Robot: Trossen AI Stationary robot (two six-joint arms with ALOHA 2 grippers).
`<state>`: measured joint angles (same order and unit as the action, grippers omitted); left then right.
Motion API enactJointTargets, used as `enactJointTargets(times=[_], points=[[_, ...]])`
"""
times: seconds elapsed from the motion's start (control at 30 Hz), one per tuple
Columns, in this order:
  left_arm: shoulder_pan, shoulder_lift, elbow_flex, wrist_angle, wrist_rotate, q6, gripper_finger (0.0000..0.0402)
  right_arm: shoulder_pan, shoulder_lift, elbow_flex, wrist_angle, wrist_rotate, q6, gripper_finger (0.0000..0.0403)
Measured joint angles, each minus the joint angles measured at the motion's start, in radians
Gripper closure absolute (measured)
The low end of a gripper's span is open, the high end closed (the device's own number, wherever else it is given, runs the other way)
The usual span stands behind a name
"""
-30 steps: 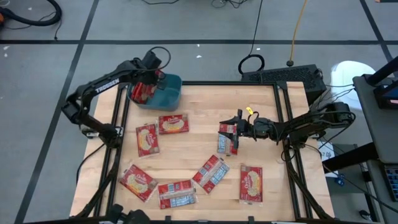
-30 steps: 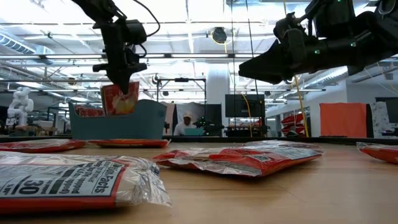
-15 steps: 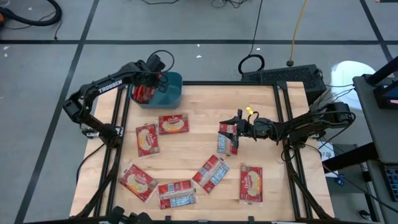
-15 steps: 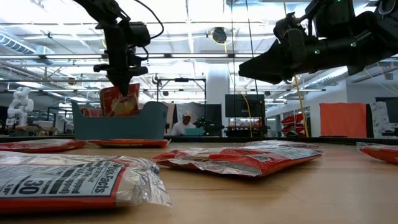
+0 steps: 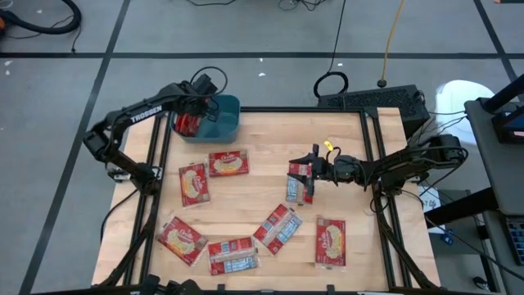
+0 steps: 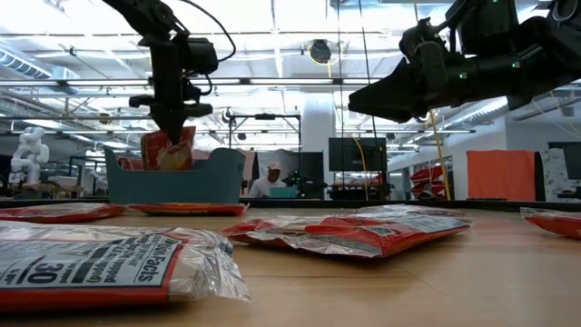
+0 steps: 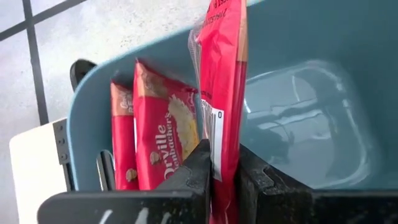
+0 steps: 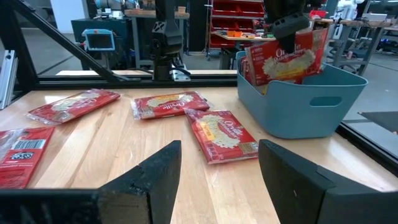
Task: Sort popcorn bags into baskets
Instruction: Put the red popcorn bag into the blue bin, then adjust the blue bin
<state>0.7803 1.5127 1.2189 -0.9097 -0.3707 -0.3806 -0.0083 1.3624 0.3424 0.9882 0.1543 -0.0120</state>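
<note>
At the table's far left corner, the teal basket holds two popcorn bags standing on edge against its left wall, with a third, the held bag, upright beside them. My left gripper hangs over the basket, its fingers pressed tight on that bag's upper edge; the bag's lower part sits inside the bin, the rest of the floor bare.

Against a second ago, I have lowered the bag a little, so less red shows above the rim in the low view.

Seven loose bags lie flat on the wooden table, spread from the basket's near side to the right front. My right gripper hovers mid-table, unmoved, fingers spread wide and empty, well above a pale-printed bag. Nothing lies between it and the basket but two flat bags. Beyond the table in the low view, a person sits at a screen.
</note>
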Motion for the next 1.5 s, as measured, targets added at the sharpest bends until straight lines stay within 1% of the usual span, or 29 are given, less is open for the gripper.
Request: enactJointTargets(times=[0.2,0.37,0.6,0.9,1.03,1.13,1.2,1.27,1.33,1.37,1.5], points=[[0.001,0.001,-0.072,0.048,-0.009,-0.013,0.0364,0.006,0.000,0.000,0.001,0.000,-0.002,0.0195],[0.005,0.001,-0.116,0.087,-0.083,0.015,0.0357,0.006,0.000,0.000,0.001,0.001,0.000,0.0195],[0.005,0.001,-0.182,0.177,-0.112,0.020,0.0309,0.006,0.000,0.000,0.002,0.001,-0.001,0.0195],[0.002,-0.004,-0.205,0.183,-0.178,0.049,0.0244,0.006,0.000,0.000,0.001,0.001,-0.010,0.0195],[-0.018,-0.013,-0.182,0.179,-0.199,0.072,0.0229,0.006,0.000,0.000,0.001,0.001,-0.011,0.0195],[-0.049,-0.023,-0.165,0.183,-0.198,0.085,0.0228,0.005,0.000,0.000,0.001,0.001,-0.009,0.0195],[-0.079,-0.023,-0.159,0.209,-0.173,0.106,0.0231,0.005,0.000,0.000,0.001,0.001,-0.008,0.0195],[-0.104,-0.023,-0.159,0.257,-0.092,0.129,0.0239,0.005,0.000,0.000,0.001,0.003,-0.008,0.0195],[-0.126,-0.018,-0.165,0.351,-0.001,0.172,0.0252,0.005,0.000,0.000,0.001,0.004,-0.008,0.0195],[-0.137,-0.007,-0.167,0.386,0.026,0.192,0.0259,0.004,0.000,0.000,0.001,0.006,-0.008,0.0195],[-0.145,0.055,-0.169,0.425,0.050,0.196,0.0297,0.003,0.000,0.000,0.006,0.006,-0.001,0.0195]])
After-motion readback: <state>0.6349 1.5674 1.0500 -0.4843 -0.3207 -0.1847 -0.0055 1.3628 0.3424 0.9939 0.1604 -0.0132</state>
